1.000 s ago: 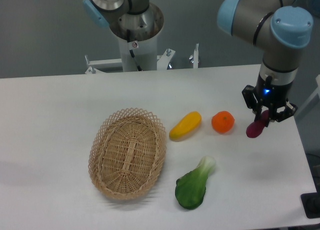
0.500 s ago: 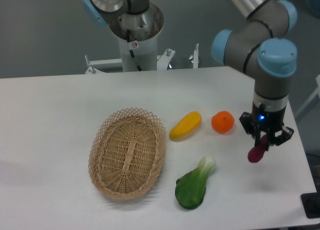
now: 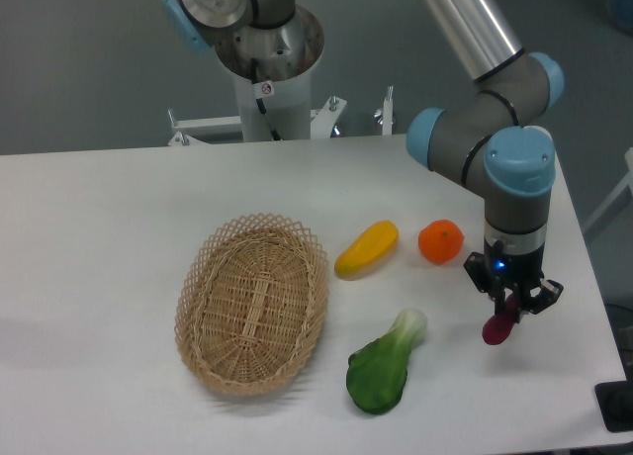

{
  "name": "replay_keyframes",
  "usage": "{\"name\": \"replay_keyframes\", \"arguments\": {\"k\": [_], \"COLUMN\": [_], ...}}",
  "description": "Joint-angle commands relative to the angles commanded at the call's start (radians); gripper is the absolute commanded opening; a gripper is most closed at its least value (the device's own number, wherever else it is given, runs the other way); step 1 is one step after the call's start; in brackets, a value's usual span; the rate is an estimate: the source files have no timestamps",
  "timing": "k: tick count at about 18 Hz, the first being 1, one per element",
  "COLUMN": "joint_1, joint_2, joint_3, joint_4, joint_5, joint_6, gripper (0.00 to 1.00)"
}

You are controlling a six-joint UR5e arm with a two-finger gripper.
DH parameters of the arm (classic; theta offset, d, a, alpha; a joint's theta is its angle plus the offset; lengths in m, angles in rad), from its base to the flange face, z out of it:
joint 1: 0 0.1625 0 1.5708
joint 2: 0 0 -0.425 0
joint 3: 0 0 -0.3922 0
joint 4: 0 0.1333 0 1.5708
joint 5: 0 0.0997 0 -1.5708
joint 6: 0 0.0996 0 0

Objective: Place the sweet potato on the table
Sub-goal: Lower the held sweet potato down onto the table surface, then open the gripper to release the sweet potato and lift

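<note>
The sweet potato (image 3: 497, 327) is a small dark magenta-purple piece, hanging tilted from my gripper (image 3: 511, 307) at the right of the white table (image 3: 109, 218). The gripper is shut on its upper end. The sweet potato's lower end is close over the tabletop; I cannot tell if it touches. It is to the right of the green leafy vegetable and below the orange fruit.
An oval wicker basket (image 3: 253, 302) stands at centre-left. A yellow-orange squash (image 3: 366, 248) and a round orange fruit (image 3: 440, 241) lie behind. A green leafy vegetable (image 3: 385, 365) lies in front. The table's right edge (image 3: 599, 307) is close to the gripper.
The gripper has moved toward the front of the table and slightly left, lowering with the sweet potato still held in it.
</note>
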Motion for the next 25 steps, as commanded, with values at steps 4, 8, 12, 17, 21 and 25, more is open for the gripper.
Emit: {"name": "replay_keyframes", "arguments": {"k": [4,8,12,17,21,25], "joint_1": [0.0,-0.002,-0.002,-0.002,0.0,0.0], "joint_2": [-0.008,-0.003,-0.002,-0.002,0.001,0.024], "joint_3": [-0.021,-0.066,-0.072,-0.074,-0.058,-0.039], "joint_4": [-0.003,-0.002,-0.002,-0.002,0.0,0.0], "joint_5": [-0.005,-0.002,-0.002,-0.002,-0.002,-0.002], "joint_6": [0.031,0.074,0.077,0.075,0.072,0.061], "gripper": [0.29,0.29,0.3,0.41,1.0,1.0]}}
